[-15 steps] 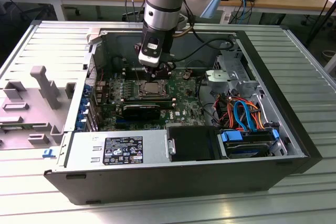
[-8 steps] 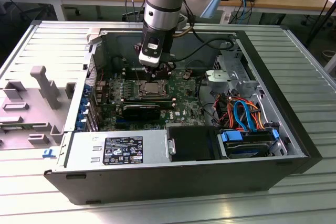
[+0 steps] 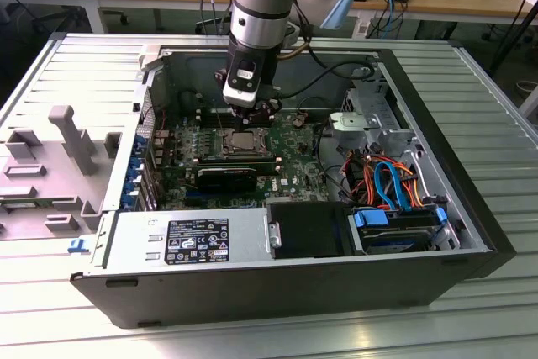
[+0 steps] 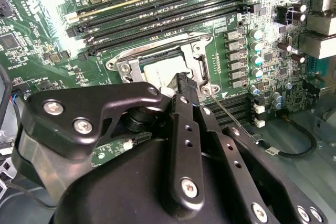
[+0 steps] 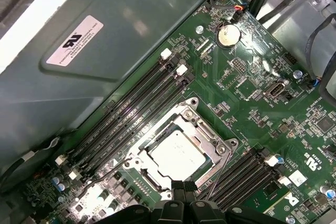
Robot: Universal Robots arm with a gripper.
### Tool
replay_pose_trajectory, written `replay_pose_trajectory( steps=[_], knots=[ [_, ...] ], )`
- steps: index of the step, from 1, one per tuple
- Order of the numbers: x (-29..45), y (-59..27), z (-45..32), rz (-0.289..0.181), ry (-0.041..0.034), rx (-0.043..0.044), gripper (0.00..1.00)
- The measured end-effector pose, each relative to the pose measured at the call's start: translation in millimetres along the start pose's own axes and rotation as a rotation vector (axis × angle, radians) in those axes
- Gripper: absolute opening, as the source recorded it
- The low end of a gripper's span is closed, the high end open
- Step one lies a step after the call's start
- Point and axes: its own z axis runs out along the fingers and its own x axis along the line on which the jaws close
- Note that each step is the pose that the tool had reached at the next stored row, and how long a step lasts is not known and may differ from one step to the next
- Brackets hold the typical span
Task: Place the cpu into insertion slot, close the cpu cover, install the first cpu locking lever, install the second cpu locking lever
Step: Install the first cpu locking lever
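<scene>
1. An open computer case lies on its side on a ribbed metal table, with the green circuit board facing up inside it
2. The cpu sits in the insertion slot, its silvery top showing; in the exterior view it lies just below the arm's tip
3. The cpu cover lies flat on the slot, its frame around the chip
4. A thin wire lever runs out from a corner of the slot, slanting over the long black slots beside it
5. The jaws look closed together with nothing between them; the black fingertips hang just over the slot's edge, and whether they touch it I cannot tell
</scene>
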Motion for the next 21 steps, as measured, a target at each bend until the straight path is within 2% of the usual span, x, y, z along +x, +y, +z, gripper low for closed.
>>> replay_pose_trajectory(
  steps=[21],
  knots=[
    [0.0, 0.0, 0.0, -0.03, -0.0026, 0.0025, 0.11]
  ],
)
